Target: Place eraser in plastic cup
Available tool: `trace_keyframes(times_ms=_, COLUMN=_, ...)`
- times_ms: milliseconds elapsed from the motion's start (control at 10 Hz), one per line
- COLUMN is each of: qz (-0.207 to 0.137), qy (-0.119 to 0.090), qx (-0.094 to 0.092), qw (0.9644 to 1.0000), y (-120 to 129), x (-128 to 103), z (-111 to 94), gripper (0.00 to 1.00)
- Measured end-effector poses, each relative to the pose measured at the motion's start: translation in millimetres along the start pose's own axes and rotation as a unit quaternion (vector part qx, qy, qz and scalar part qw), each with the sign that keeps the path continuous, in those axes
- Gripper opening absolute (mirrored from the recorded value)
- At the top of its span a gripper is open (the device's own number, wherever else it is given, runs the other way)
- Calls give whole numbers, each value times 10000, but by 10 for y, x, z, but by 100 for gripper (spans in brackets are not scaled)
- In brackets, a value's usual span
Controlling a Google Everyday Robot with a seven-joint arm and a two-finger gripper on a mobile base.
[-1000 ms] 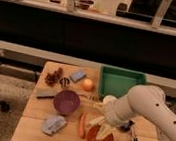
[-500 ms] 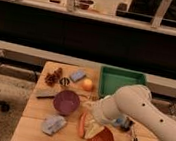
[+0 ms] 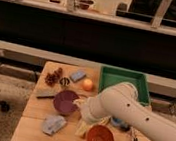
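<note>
Starting at the left of the pale wooden table (image 3: 31,129), we are seeing the flat, elongated dark grey eraser (image 3: 45,94) lying at nine o'clock of the round purple plastic bowl (image 3: 65,101), just beside its rim and untouched; it is sitting exactly where it was a second ago. At seven o'clock of that bowl the crumpled light blue-grey cloth lump (image 3: 53,124) is resting apart from both. Moving right, the gripper (image 3: 81,127) is hovering high at four o'clock of the purple bowl, between the bowl and the orange-red round plastic cup (image 3: 100,139); its claw is standing spread wide and carrying nothing. This is what is changing: a second ago the claw was hanging directly above the cup, and since then the bulky white robot arm (image 3: 129,115) has been swinging towards nine o'clock, so the cup's mouth is now showing clear. We are reading that as the reach for the eraser getting under way; the pick is not yet made, so the whole task is lying ahead. The claw is needing to cross or skirt the bowl before descending on the bar; the bar's closeness to the rim is looking like the awkward part. Farthest right, at one o'clock of the cup, the green rectangular plastic tray (image 3: 125,81) is sitting partly behind the arm.
</note>
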Motion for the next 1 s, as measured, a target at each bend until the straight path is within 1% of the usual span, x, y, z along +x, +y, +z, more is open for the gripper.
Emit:
trace_keyframes(times_ms=200, qz=-56, qy=23, qx=33, qw=10000, y=-61, x=-215, z=101, gripper=80)
trace_keyframes(times_ms=300, qz=-69, qy=35, qx=50, qw=10000, y=-70, x=-244, z=113, gripper=80)
trace_keyframes(times_ms=1000, qz=-73, qy=44, qx=60, qw=9999, y=-71, x=-243, z=110, gripper=80)
